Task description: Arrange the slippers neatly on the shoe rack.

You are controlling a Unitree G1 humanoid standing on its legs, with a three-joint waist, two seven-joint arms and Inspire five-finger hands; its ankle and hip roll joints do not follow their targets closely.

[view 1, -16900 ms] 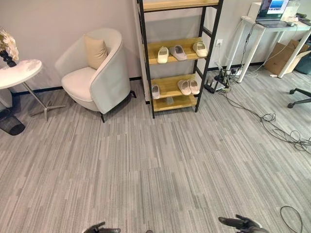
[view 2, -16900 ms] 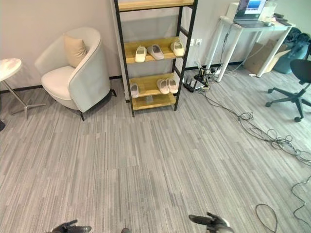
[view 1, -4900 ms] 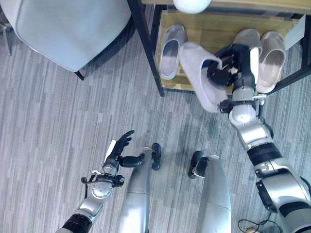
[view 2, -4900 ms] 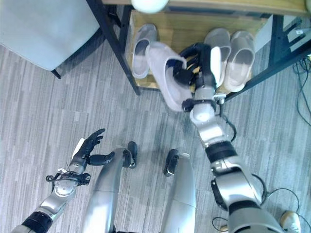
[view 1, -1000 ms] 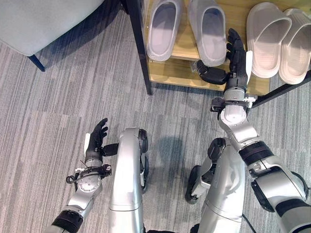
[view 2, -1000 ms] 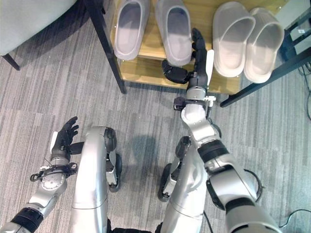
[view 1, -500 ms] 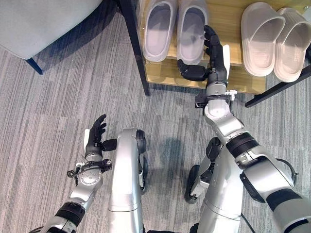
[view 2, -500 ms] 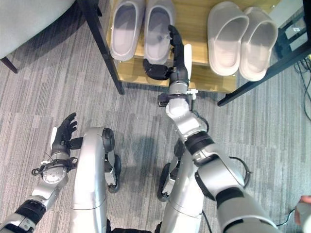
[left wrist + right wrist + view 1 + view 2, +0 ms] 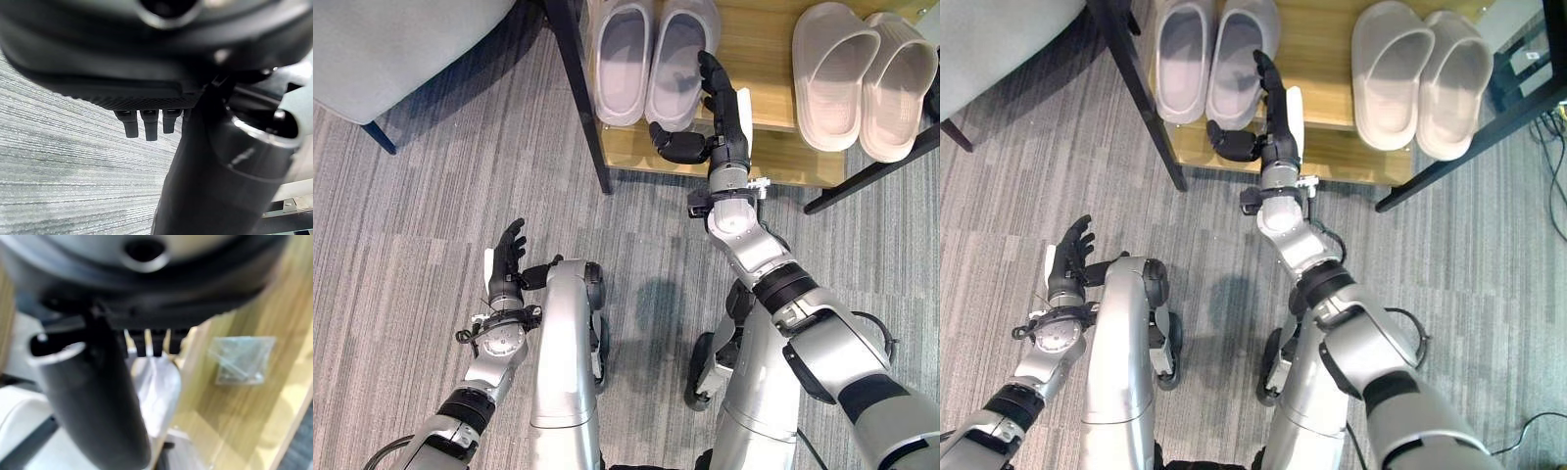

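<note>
Two grey slippers (image 9: 622, 59) (image 9: 680, 64) lie side by side, touching, at the left end of the rack's lower wooden shelf (image 9: 769, 39). My right hand (image 9: 724, 122) is open: its straight fingers rest along the right side of the second grey slipper and its thumb sits by the heel. The right wrist view has that slipper (image 9: 156, 391) just past the fingers (image 9: 146, 347). A pair of beige slippers (image 9: 837, 73) (image 9: 901, 83) lies at the shelf's right end. My left hand (image 9: 504, 269) hangs open and idle over the floor at the lower left.
The rack's black post (image 9: 578, 98) stands left of the grey pair, and a black frame bar (image 9: 871, 176) runs at the right. A pale armchair (image 9: 391, 39) is at the upper left. A small clear bag (image 9: 239, 360) lies on the wood. Grey striped carpet lies in front.
My right hand has pushed the second grey slipper leftward until it touches the first one. The left hand has moved a long way. The view has shifted greatly.
</note>
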